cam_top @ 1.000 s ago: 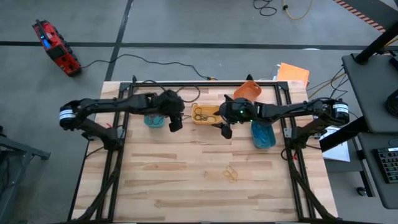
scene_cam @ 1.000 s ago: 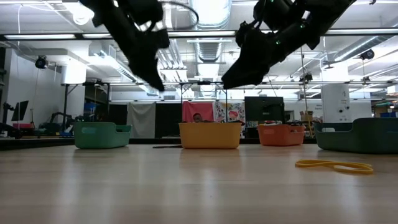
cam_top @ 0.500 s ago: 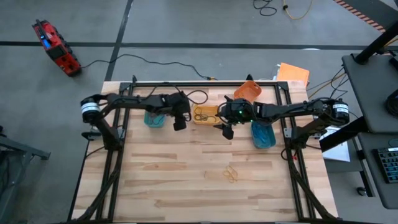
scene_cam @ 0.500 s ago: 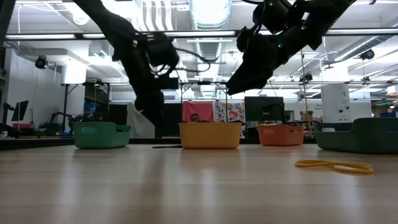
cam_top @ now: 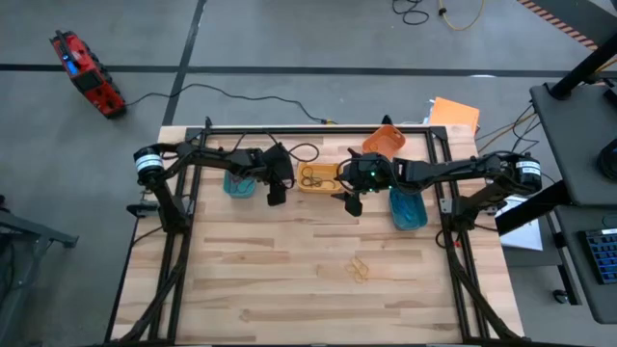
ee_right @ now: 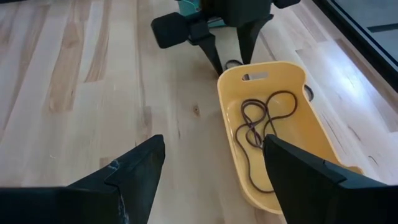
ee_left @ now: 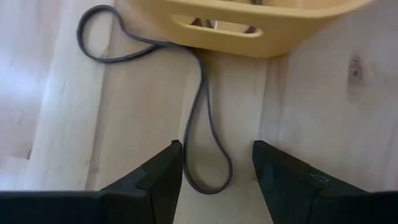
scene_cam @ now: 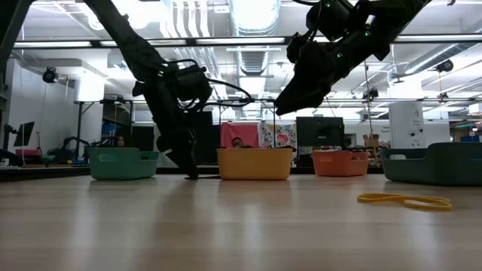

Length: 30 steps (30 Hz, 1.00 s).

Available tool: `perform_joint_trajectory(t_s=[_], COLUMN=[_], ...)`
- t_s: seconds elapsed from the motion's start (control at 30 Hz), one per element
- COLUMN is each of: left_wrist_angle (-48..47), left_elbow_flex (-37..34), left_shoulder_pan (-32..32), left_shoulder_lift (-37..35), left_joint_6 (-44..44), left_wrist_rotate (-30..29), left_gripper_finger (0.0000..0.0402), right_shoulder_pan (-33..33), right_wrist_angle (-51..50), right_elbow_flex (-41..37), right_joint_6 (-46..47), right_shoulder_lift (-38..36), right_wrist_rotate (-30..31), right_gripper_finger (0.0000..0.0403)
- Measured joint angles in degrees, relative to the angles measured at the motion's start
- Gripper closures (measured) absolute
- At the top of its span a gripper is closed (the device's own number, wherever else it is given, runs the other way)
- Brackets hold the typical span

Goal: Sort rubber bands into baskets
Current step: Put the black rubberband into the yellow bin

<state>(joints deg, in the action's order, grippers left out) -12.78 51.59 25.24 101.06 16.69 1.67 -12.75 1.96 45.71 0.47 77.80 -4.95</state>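
A dark grey rubber band [ee_left: 208, 134] lies flat on the table beside the yellow basket's [cam_top: 318, 177] left end. My left gripper [ee_left: 217, 146] is down at the table, open, one finger on each side of the band's near loop [ee_left: 211, 183]. My right gripper [cam_top: 349, 200] hangs open above the table by the yellow basket's right end, with nothing between its fingers. Dark brown bands [ee_right: 261, 130] lie inside the yellow basket. A yellow band [cam_top: 359, 268] lies on the table toward the near edge. The teal [cam_top: 238, 184], orange [cam_top: 386, 142] and blue [cam_top: 407, 208] baskets stand along the far side.
A black frame [cam_top: 318, 130] runs along the table's far edge and down both sides. A thin black cable [cam_top: 304, 151] loops behind the yellow basket. The broad near half of the table [cam_top: 289, 289] holds only the yellow band.
My left gripper has come down from well above the table to the tabletop beside the yellow basket's left end, and its arm has folded in toward the table's right. My right gripper has kept still.
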Motion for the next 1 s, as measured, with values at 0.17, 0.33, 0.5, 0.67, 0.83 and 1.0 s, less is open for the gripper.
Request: perform_joint_trajectory(t_s=[0.17,0.33,0.5,0.67,0.83,1.0], left_wrist_angle=[0.4,0.7,1.3,1.1,-1.1,-1.8], left_elbow_flex=[0.1,0.1,0.1,0.0,-0.4,-0.3], left_shoulder_pan=[0.0,0.3,0.8,0.8,0.8,0.9], left_shoulder_lift=[1.8,2.3,2.4,1.1,-3.6,-9.0], left_joint_6=[-0.7,-0.6,-0.7,-0.7,0.2,0.6], left_wrist_rotate=[0.5,0.8,0.3,0.8,1.0,1.3], left_gripper_finger=[0.0238,0.0297,0.0391,0.0399,0.0401,0.0401], right_shoulder_pan=[0.0,0.0,0.0,0.0,0.0,0.0], right_wrist_angle=[0.0,0.0,0.0,0.0,0.0,0.0], right_elbow_flex=[0.0,0.0,0.0,0.0,0.0,0.0], right_joint_6=[0.0,0.5,0.6,0.6,1.1,1.1], right_shoulder_lift=[0.0,0.0,0.0,0.0,0.0,0.0], right_wrist_rotate=[0.0,0.0,0.0,0.0,0.0,0.0], right_gripper_finger=[0.0137,0.0136,0.0142,0.0140,0.0138,0.0138])
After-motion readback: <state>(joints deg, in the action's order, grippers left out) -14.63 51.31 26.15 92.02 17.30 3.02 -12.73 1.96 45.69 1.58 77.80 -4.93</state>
